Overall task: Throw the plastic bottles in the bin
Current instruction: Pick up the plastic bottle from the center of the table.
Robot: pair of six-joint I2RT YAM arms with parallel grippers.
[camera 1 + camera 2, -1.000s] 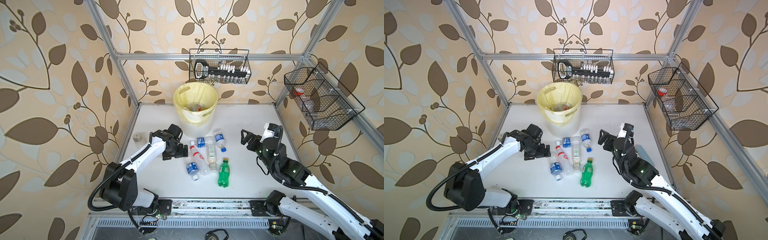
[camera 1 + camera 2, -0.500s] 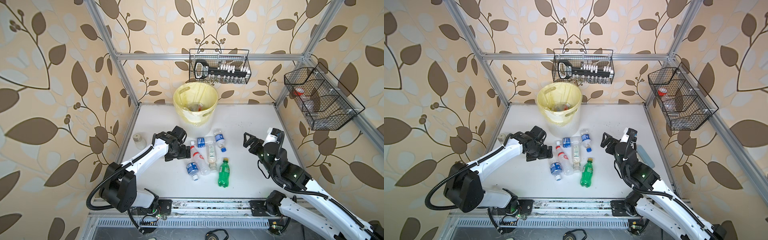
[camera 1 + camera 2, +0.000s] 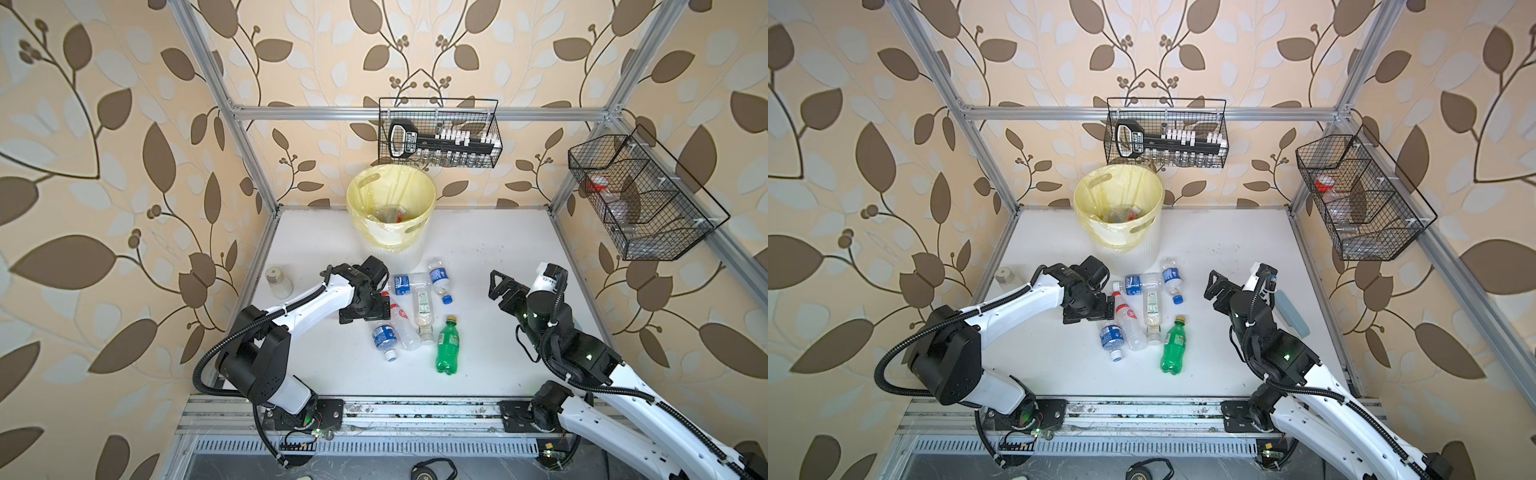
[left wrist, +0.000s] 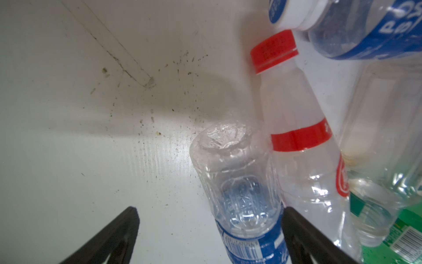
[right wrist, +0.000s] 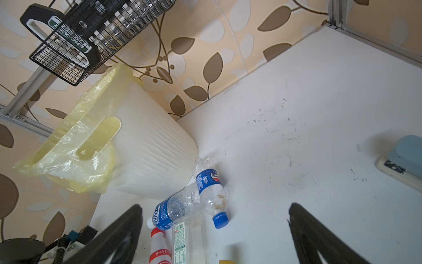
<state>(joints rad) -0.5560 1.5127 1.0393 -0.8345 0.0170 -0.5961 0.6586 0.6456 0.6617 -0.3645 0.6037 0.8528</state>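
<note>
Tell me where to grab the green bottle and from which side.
I'd pinch the green bottle across its labelled middle, right tool descending from above. It lies flat, cap toward the bin; bare table on its right, a clear bottle close on its left near the cap.

Bright, even lighting, soft shadows on the table, wide-angle bowing at edges, wrist close-ups slightly soft.

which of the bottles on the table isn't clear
The green bottle with the yellow cap, lying at the front of the group. The other five are clear, with blue, red or white labels.
</note>
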